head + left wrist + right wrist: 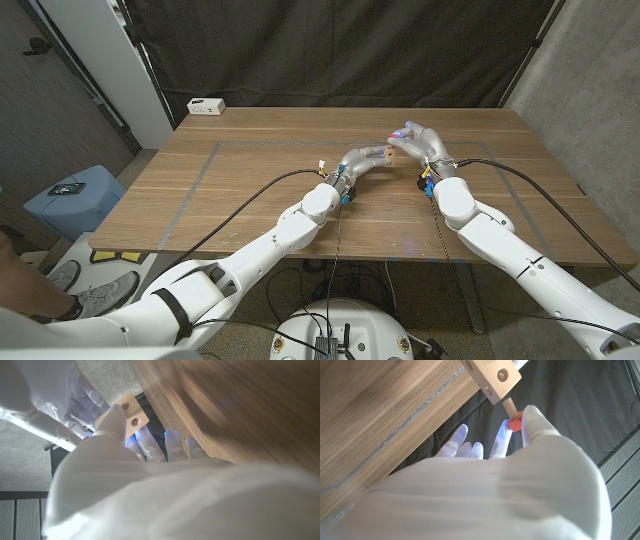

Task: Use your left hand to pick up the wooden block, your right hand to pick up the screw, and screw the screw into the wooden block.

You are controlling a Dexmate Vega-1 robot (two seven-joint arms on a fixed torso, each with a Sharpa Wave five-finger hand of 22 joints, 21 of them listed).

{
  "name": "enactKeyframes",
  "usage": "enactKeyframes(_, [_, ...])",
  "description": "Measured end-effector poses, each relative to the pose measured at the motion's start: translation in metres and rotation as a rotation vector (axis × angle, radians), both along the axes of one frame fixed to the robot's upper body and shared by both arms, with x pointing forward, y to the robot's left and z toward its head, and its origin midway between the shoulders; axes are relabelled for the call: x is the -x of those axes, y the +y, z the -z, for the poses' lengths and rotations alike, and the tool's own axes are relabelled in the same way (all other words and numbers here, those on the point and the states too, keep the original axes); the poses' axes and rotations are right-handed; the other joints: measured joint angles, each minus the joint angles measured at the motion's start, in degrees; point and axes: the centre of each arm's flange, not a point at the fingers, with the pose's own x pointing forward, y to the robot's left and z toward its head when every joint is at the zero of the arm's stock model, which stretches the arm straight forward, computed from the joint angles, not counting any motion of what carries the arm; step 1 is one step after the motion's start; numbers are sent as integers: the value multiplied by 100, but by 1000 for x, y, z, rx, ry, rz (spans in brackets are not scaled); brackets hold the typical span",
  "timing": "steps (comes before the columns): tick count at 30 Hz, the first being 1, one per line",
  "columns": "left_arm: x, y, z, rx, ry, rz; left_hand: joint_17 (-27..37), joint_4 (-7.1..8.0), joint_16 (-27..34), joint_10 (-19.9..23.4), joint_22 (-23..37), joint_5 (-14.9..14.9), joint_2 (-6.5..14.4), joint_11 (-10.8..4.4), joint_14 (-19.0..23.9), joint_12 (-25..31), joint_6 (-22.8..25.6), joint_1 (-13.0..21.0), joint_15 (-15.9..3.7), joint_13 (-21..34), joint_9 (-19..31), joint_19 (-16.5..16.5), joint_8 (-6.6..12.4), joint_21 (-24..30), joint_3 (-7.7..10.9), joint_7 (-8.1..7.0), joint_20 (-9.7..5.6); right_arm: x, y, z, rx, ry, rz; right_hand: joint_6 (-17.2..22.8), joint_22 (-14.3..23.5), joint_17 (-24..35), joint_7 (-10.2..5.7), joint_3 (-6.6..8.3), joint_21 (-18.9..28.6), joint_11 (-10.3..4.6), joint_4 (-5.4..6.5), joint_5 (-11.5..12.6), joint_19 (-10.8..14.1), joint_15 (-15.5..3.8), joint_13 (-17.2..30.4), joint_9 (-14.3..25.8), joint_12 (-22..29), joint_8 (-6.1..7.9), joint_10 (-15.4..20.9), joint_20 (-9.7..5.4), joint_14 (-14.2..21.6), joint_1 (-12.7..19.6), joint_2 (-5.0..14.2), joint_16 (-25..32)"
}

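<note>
Both hands are up over the middle of the worktop (250, 190), pretty much meeting. Left hand (362, 159) has the block (387, 153) pinched at its fingertips, fingers (116, 419) closed on it, two round holes showing on one face. Right hand (420, 143) pinches the screw (512, 413) by its red head, thumb and a finger on it, the others spread loose. The tan threaded end sits just short of the block's edge, just past the right fingertips.
</note>
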Motion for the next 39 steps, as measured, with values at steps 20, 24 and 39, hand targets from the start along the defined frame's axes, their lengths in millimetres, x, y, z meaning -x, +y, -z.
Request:
enactKeyframes(20, [1, 0, -1, -2, -1, 0, 0, -7, 0, 0, 0, 0, 24, 0, 0, -21, -10, 24, 0, -4, -4, 0, -5, 0, -7, -10, 0, 1, 1, 0, 5, -2, 1, 0, 0, 0, 0, -1, 0, 0, -1, 0, 0, 0, 0, -7, 0, 22, 0, 0, 0, 0, 0, 0])
enactKeyframes(24, [1, -1, 0, -2, -1, 0, 0, -7, 0, 0, 0, 0, 23, 0, 0, -22, -10, 23, 0, 14, -1, 0, -15, 0, -7, -10, 0, 1, 1, 0, 7, -1, -1, 0, 0, 0, 0, -4, 0, 0, -4, 0, 0, 0, 0, -8, 0, 22, 0, 0, 0, 0, 0, 0])
enactKeyframes(39, [2, -1, 1, -1, -3, -1, 0, -14, 0, 12, 0, 0, 22, -12, 0, 2, -11, 23, 0, 28, 1, 0, 2, 0, -14, -10, 0, 2, 3, 1, 11, 2, -6, 0, 0, 0, 0, -4, 0, 0, -4, 0, 0, 0, 0, -10, 0, 22, 0, 0, 0, 0, 0, 0])
